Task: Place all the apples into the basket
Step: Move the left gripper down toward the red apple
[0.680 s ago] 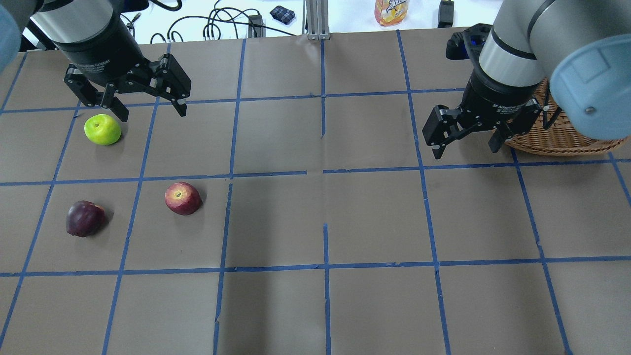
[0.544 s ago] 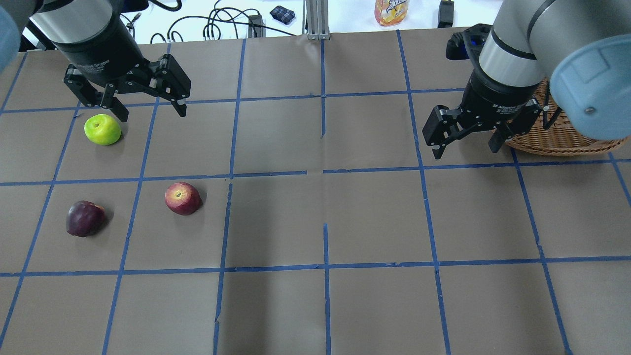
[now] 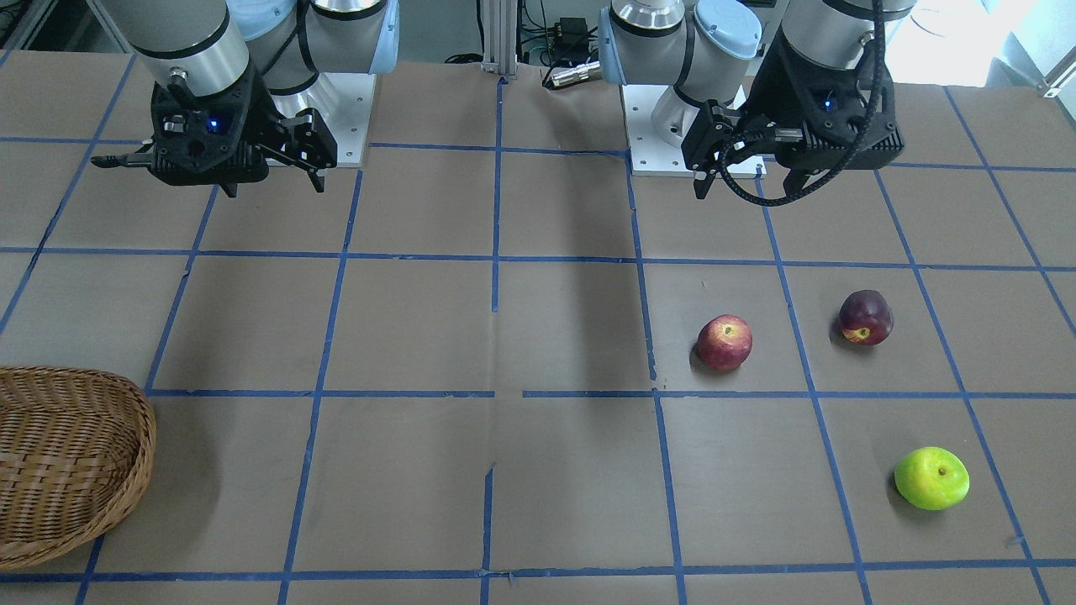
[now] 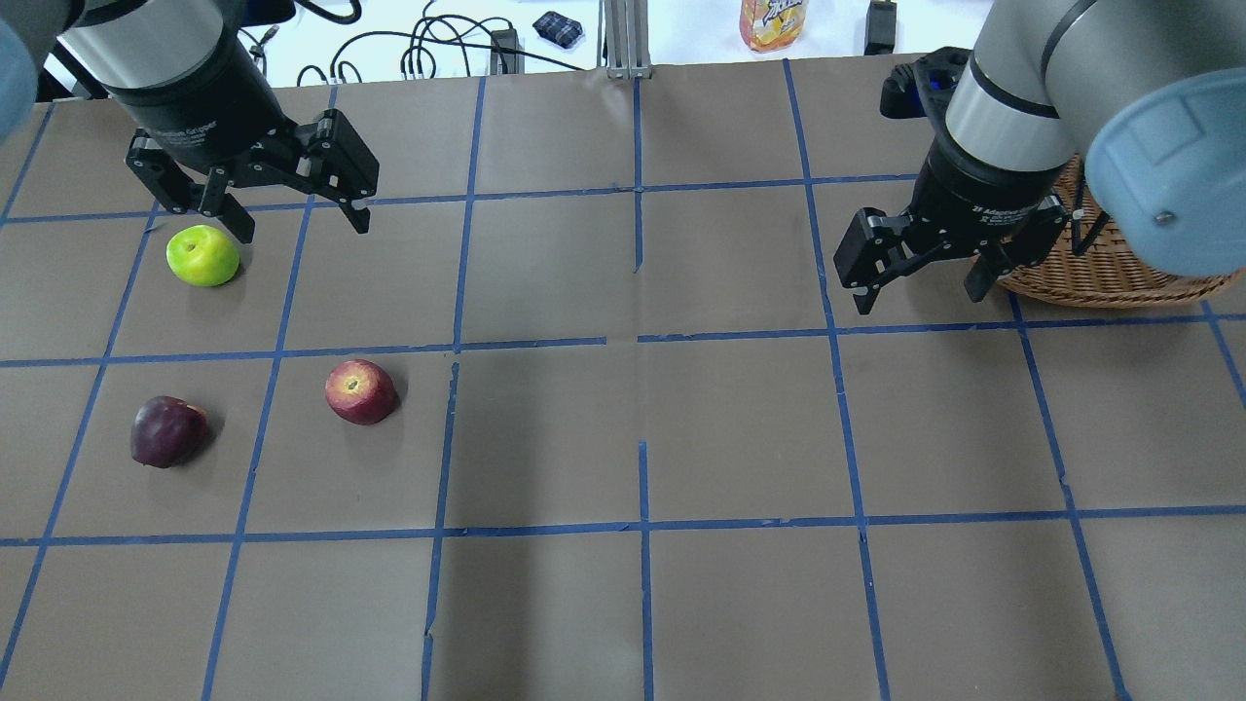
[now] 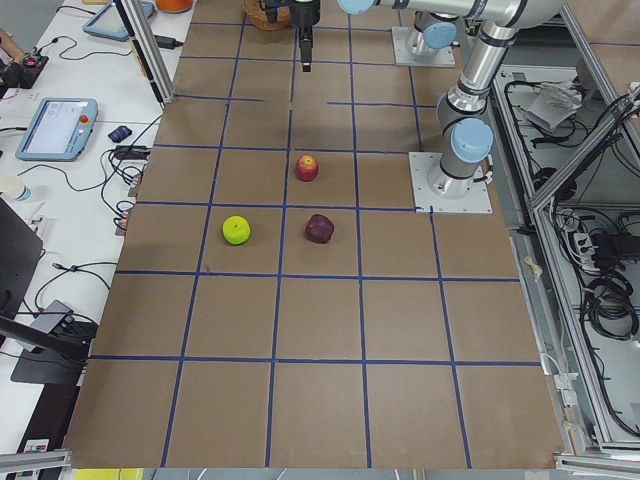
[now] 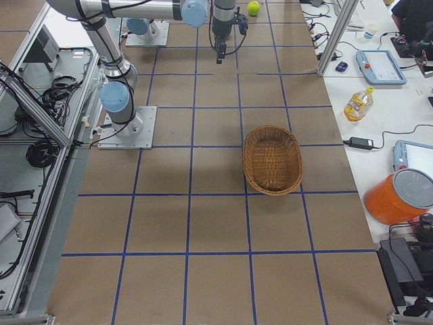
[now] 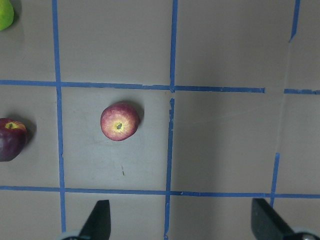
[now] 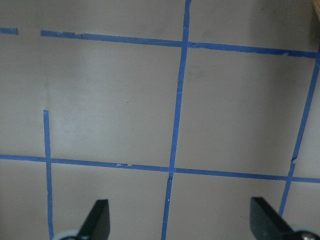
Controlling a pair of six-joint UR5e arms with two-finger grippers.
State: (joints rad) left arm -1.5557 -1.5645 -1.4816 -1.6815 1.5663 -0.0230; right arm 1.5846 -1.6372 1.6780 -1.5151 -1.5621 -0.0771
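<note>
Seen from across, the left gripper [image 3: 748,185] hangs spread wide, holding nothing, above the brown paper-covered table [image 3: 420,328] gridded with blue tape [image 3: 420,255]. It points straight down from an arm bent over from its base. Beyond it lie the round red apple with yellowish streaks [image 3: 724,343], the dark maroon apple with a yellow patch [image 3: 865,318] and, farthest from the robot, the bright lime-green apple [image 3: 931,478], all well apart on the table. The right gripper [image 3: 273,185] is likewise spread and holds nothing. The shallow oval basket of woven light-brown wicker [image 3: 126,445] sits at left, toward the table's near edge.

From overhead, one finger of the left gripper overlaps the green apple's edge; contact cannot be judged. The right gripper hovers just beside the basket.

The left-end view shows the three apples in separate tape squares.

The right-end view shows the basket alone, well apart from the apples.

The left wrist camera has both fingertips far apart, the red apple beyond them, untouched.

The right wrist camera shows fingertips equally wide over bare table.
</note>
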